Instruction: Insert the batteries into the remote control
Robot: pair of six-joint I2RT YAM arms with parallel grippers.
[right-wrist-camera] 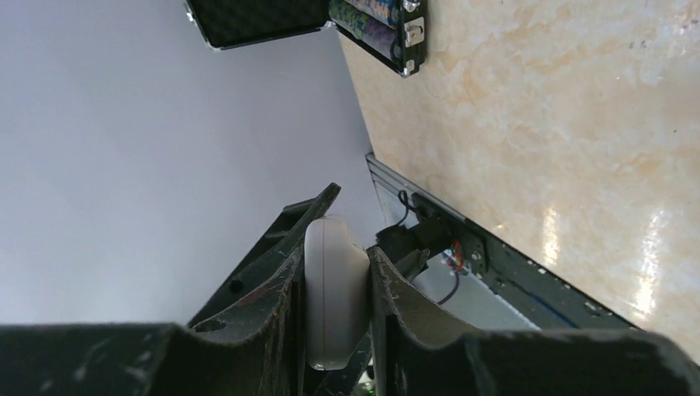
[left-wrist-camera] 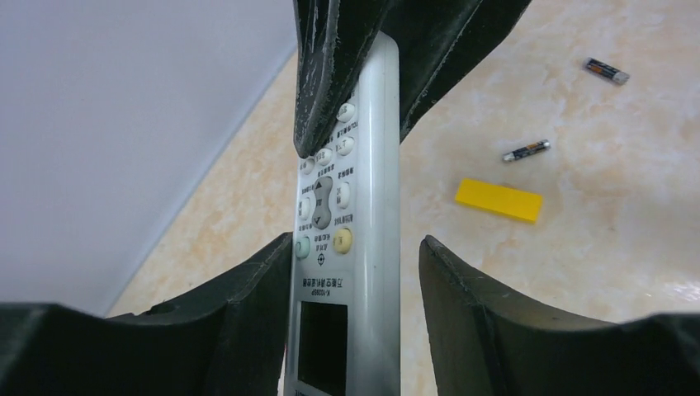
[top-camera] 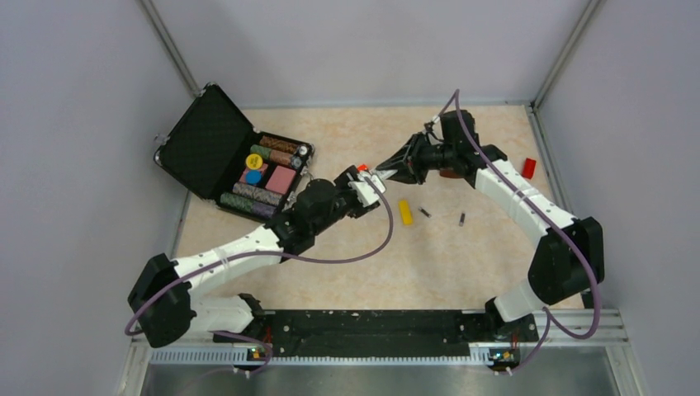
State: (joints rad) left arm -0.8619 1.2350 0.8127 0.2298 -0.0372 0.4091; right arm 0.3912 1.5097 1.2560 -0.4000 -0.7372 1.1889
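The white remote control (top-camera: 371, 176) hangs above the table between my two grippers. In the left wrist view the remote control (left-wrist-camera: 355, 206) shows its buttons and dark screen. My left gripper (left-wrist-camera: 355, 241) is open around its screen end: the left finger touches its edge, the right finger stands apart. My right gripper (right-wrist-camera: 337, 247) is shut on the rounded far end of the remote control (right-wrist-camera: 334, 297). Two batteries (top-camera: 425, 212) (top-camera: 462, 219) lie loose on the table; in the left wrist view the batteries (left-wrist-camera: 526, 150) (left-wrist-camera: 607, 71) lie beyond a yellow block.
A yellow block (top-camera: 404, 211) lies beside the batteries, and a red block (top-camera: 528, 167) at the far right. An open black case (top-camera: 239, 157) with coloured chips stands at the back left. Grey walls enclose the table.
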